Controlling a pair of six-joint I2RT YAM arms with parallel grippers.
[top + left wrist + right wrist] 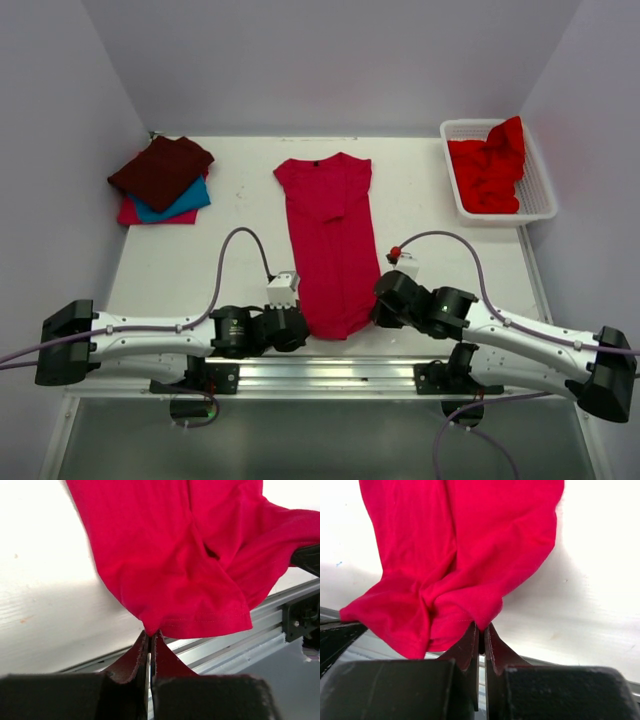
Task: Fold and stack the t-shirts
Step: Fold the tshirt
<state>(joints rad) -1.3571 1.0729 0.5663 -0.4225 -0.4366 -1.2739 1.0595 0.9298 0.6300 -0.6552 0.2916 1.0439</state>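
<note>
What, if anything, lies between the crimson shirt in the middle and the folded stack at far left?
Nothing visible: bare table separates the crimson shirt from the folded stack; the left arm's cable loops just nearer the arms.

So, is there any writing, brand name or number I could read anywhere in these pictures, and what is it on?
No text can be read in any view.
Small dark neck tag of the crimson-pink cloth t-shirt: too small to tell whether it carries writing.
White plastic lattice basket: no lettering visible.
</note>
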